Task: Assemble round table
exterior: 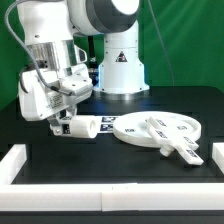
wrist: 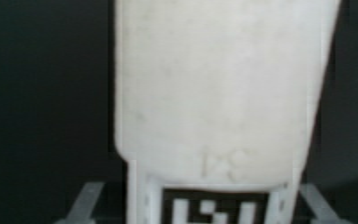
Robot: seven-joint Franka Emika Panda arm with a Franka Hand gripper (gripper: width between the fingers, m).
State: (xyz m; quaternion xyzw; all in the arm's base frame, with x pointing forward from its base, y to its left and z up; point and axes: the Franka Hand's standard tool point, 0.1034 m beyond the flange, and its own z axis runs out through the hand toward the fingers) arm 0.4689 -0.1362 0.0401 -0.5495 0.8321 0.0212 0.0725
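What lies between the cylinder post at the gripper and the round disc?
In the exterior view, the marker board lies between the post and the disc; otherwise only bare black table.

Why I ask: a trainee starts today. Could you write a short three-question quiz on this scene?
1. True or false: the cross base lies partly on the disc.
2. What do the fingers hold? A) the post B) the disc C) nothing
3. Fill in: in the exterior view, the disc lies to the post's ____.

Key: 1 true; 2 A; 3 right.
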